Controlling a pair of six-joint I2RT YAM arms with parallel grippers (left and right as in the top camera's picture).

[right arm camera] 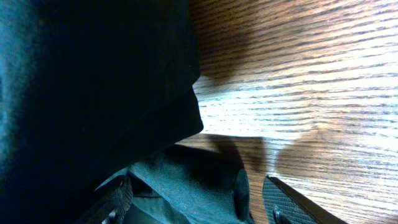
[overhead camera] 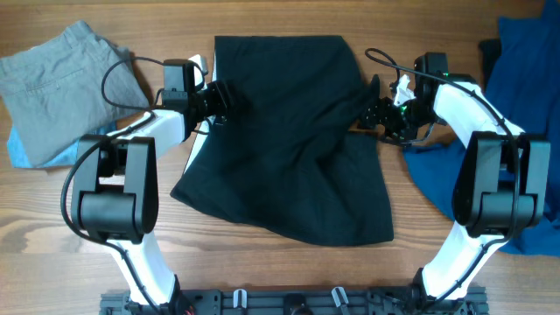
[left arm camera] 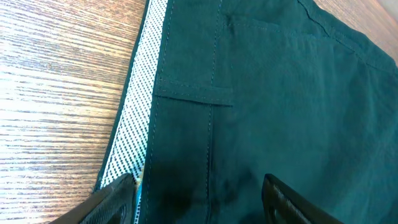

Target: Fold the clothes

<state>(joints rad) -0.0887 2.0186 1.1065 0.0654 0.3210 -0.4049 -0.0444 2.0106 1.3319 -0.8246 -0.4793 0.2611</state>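
Mid-table, the black garment shows its near hem skewed rightward. Farther up, the left gripper and right gripper flank its side edges, both spread wide and holding nothing. I reckon each should pinch the whole edge evenly before lifting. The long axis runs away from the base, and the far end is square.

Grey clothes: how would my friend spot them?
Look at the wooden table, far left corner. A folded grey garment lies there on something light blue. It alone is grey and folded: the black garment sprawls mid-table, the dark blue garment on the right.
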